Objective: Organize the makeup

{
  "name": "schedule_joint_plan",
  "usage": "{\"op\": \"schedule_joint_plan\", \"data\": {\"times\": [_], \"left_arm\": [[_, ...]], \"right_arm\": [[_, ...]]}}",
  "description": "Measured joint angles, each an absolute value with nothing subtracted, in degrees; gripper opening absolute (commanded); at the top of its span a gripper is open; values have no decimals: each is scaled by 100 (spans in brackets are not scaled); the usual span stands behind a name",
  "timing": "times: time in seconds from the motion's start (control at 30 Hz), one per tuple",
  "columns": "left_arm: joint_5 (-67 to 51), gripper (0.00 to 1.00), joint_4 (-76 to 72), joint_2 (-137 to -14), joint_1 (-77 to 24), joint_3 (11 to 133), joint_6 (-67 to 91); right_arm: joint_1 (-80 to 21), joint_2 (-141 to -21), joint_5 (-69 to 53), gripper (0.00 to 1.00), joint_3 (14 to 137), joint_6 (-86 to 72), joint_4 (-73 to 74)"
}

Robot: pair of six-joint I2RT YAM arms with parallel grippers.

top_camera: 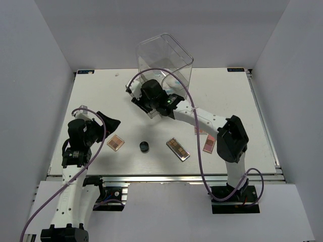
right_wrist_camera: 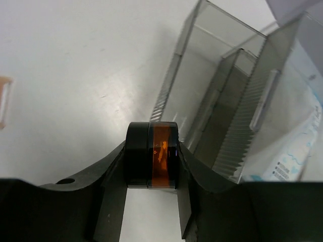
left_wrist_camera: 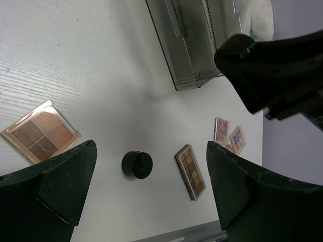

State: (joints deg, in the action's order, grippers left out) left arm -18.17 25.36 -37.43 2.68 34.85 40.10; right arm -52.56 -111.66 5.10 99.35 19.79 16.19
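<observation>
Amber-sided, a small dark jar (right_wrist_camera: 151,154) sits clamped in the right jaws, with the clear drawer box (right_wrist_camera: 222,106) just ahead of them. I think it may strike the box edge and slip out. The left jaws stand apart, the black jar (left_wrist_camera: 137,164) below and between them.

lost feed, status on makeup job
Left pincer open, empty. Right pincer shut on round amber jar with black lid, at clear plastic drawer box. Nothing between.
</observation>
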Motion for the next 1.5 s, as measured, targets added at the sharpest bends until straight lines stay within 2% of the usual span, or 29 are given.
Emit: {"op": "schedule_joint_plan", "data": {"times": [0.13,0.17,0.2,0.23,0.33,0.47,0.6,0.67,0.7,0.77,0.8,0.83,0.9,0.97,1.0,1.03,1.07,1.1,1.13,1.17,1.5], "left_arm": [[-1861,98,2547,-3544,268,3395,4060],[-1872,98,2543,-3494,268,3382,4077],[-1883,98,2543,-3450,268,3369,4095],[-1898,98,2541,-3411,268,3347,4106],[-1994,98,2543,-3350,268,3293,4158],[-2145,98,2541,-3350,268,3236,4198],[-2364,88,2515,-3400,268,3214,4180],[-2519,74,2453,-3481,268,3153,4134],[-2589,69,2432,-3535,268,3105,4106],[-2738,61,2412,-3706,266,3006,4042],[-2801,61,2390,-3802,250,2969,4012],[-2840,62,2392,-3918,224,2947,3983],[-2847,70,2390,-4143,104,2947,3920],[-2805,79,2408,-4333,-137,2958,3876],[-2676,83,2445,-4497,-379,2995,3872],[-2589,89,2464,-4652,-607,3055,3879],[-2408,98,2497,-4890,-943,3138,3905],[-2182,98,2534,-5137,-1288,3253,3935],[-2036,98,2591,-5389,-1588,3378,3966],[-1872,98,2648,-5629,-1876,3505,4001],[-106,98,3470,-7658,-3201,4670,4143]], "right_arm": [[-5205,-11559,1155,0,10143,1839,1328],[-5192,-11644,1264,13,10173,1841,1278],[-5179,-11708,1341,19,10189,1844,1236],[-5166,-11775,1402,29,10189,1855,1184],[-5122,-11950,1531,49,10193,1894,1081],[-5078,-12223,1588,66,10311,1964,1046],[-5063,-12237,1542,72,10359,1988,1046],[-5059,-12221,1409,74,10383,1990,1052],[-5048,-12199,1234,74,10383,2005,1070],[-4987,-12095,534,66,10381,2152,1282],[-4941,-12001,16,64,10381,2246,1457],[-4888,-11887,-489,56,10379,2316,1597],[-4703,-11548,-1629,39,10322,2482,1815],[-4493,-11115,-2458,38,10202,2536,1863],[-4392,-10849,-2805,41,10075,2517,1824],[-4292,-10569,-3089,56,9955,2491,1791],[-4195,-10296,-3295,65,9826,2449,1743],[-4130,-10055,-3426,79,9697,2397,1656],[-4086,-9808,-3527,86,9542,2357,1551],[-4066,-9592,-3607,89,9406,2316,1468],[-3544,-8947,-3763,89,8807,1505,1013]]}}
